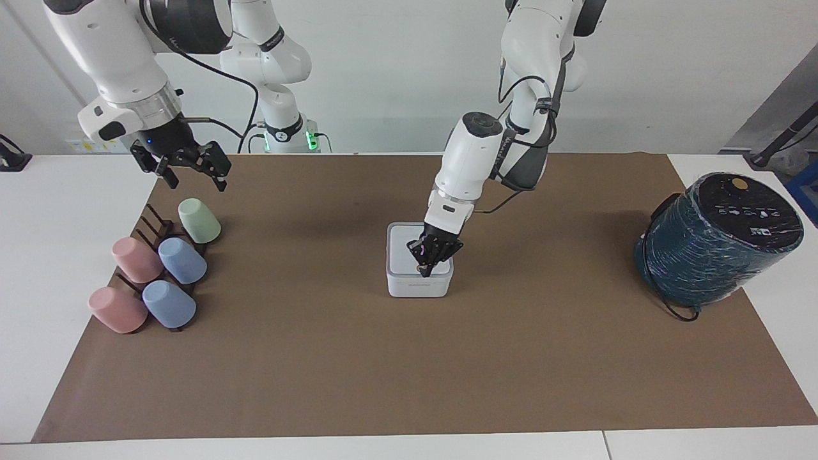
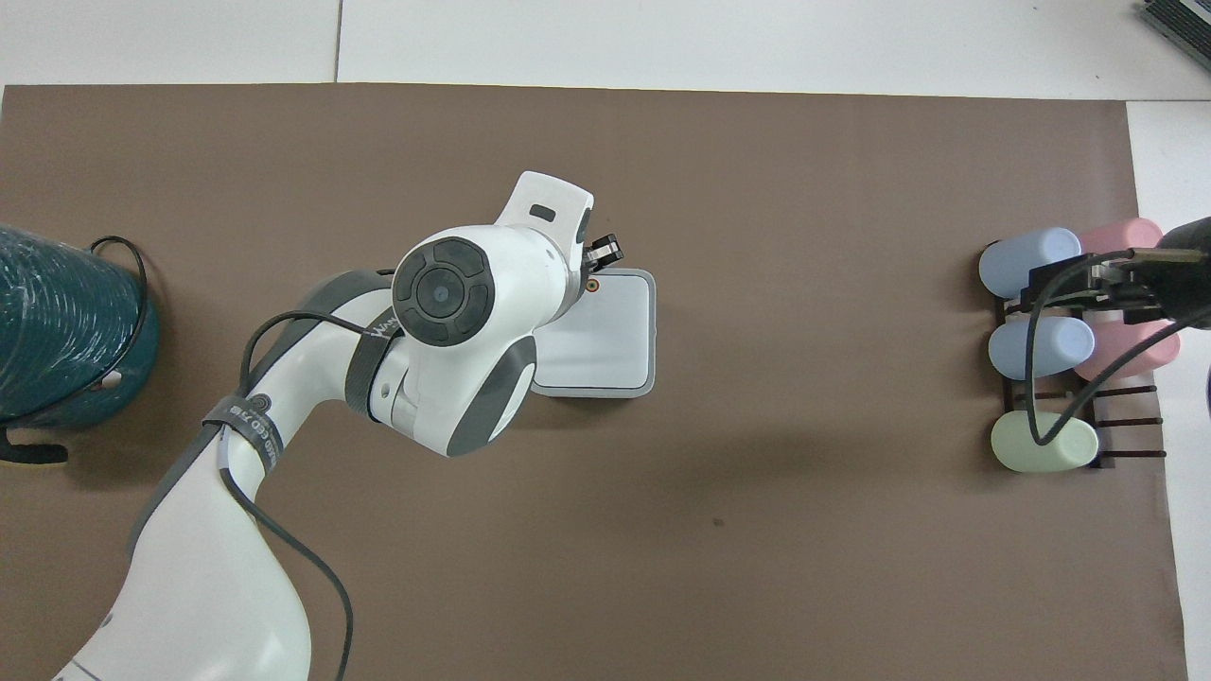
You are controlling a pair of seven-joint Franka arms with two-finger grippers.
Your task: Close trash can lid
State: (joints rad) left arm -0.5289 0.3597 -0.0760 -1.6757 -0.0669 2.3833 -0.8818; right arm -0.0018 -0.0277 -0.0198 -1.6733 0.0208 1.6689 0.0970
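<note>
Over the lid (image 1: 409, 252) edge: left pincer (image 1: 425, 273) (fingertips together).

The trash can (image 1: 418, 284) is white, its lid (image 2: 610, 336) pale grey-white with a small orange dot. The mat (image 1: 383, 358) is plain brown on a white table (image 1: 57, 268). The cups (image 1: 160, 268) — pink, blue, pale green — sit on a dark rack (image 1: 150, 223); the cylinder (image 1: 709, 255) is dark teal, black-topped.

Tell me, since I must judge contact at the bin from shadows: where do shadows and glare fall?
Facing view: soft shadows on the mat beside the trash can and the left gripper over the lid. Overhead view: a faint shadow nearer the robots than the can; the arm hides only a corner of the lid; no strong glare.
</note>
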